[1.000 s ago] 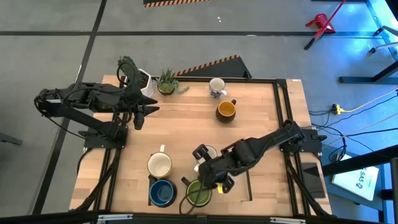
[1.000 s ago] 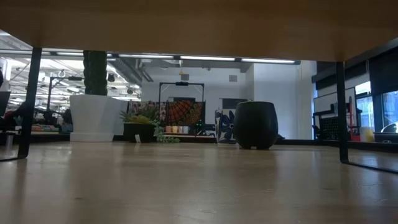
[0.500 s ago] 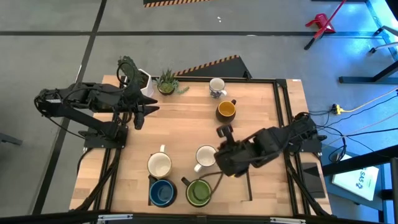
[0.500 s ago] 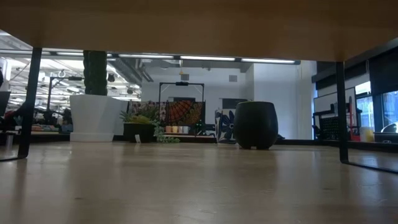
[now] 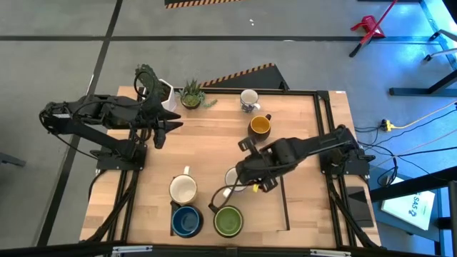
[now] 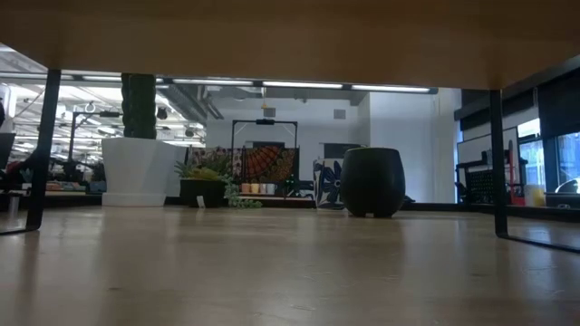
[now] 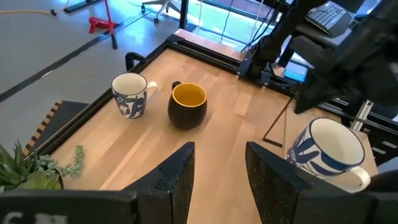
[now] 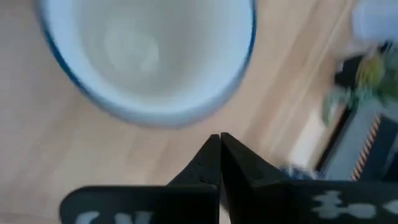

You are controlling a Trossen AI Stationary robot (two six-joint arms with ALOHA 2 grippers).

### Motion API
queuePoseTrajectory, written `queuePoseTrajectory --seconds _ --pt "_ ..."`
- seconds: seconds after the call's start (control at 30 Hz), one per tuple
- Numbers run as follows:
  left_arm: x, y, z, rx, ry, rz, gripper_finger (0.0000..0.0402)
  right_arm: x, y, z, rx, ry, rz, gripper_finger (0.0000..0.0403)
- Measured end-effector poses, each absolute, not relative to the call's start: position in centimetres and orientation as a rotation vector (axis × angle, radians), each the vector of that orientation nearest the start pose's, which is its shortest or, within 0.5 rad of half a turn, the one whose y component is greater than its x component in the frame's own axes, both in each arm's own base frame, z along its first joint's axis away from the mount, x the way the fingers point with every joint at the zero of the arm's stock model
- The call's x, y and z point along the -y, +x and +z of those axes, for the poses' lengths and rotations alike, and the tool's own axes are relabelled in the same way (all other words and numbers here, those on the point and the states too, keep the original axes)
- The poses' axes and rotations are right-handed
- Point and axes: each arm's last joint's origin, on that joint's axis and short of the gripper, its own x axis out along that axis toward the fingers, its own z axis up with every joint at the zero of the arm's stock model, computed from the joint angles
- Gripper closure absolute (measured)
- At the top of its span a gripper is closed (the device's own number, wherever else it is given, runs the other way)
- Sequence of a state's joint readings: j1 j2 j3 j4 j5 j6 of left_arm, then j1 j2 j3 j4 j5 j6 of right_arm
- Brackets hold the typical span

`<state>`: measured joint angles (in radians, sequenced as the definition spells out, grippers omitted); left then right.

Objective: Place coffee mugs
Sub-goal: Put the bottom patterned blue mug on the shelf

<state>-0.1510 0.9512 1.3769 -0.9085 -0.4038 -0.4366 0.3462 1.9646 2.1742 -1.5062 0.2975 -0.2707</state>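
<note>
Your right claw (image 5: 246,173), pinched shut, empty, hovers centre frame over white blue-patterned mug (image 5: 233,177). Left claw (image 5: 163,128) spread open, empty, parked upper left of bench (image 5: 300,114). Legible writing on white box at right.

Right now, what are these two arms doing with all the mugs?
The right arm's tool is shut, holding nothing, just above a white mug with blue pattern in the middle of the wooden table. The left arm waits at the table's left edge, its tool open and empty. The other mugs stand untouched on the table.
</note>
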Motion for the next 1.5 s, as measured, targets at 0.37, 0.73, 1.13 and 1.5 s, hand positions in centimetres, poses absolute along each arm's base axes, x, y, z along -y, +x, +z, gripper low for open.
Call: queuePoseTrajectory --seconds 0.37,0.73,1.13,1.5 --pt "1.1 14.9 43.0 -0.403 -0.294 0.342 0.0264 -14.7 35.1 36.8 -1.145 -0.577 0.273 0.0403" --pt "1.1 14.9 43.0 -0.403 -0.293 0.342 0.0264 -16.4 35.2 37.1 -1.054 -0.544 0.312 0.0403" --pt "1.1 14.9 43.0 -0.404 -0.284 0.340 0.0264 -15.7 35.3 37.0 -1.073 -0.584 0.264 0.0403" --pt "1.1 14.9 43.0 -0.405 -0.281 0.339 0.0264 -18.4 35.0 36.5 -1.044 -0.494 0.363 0.0403"
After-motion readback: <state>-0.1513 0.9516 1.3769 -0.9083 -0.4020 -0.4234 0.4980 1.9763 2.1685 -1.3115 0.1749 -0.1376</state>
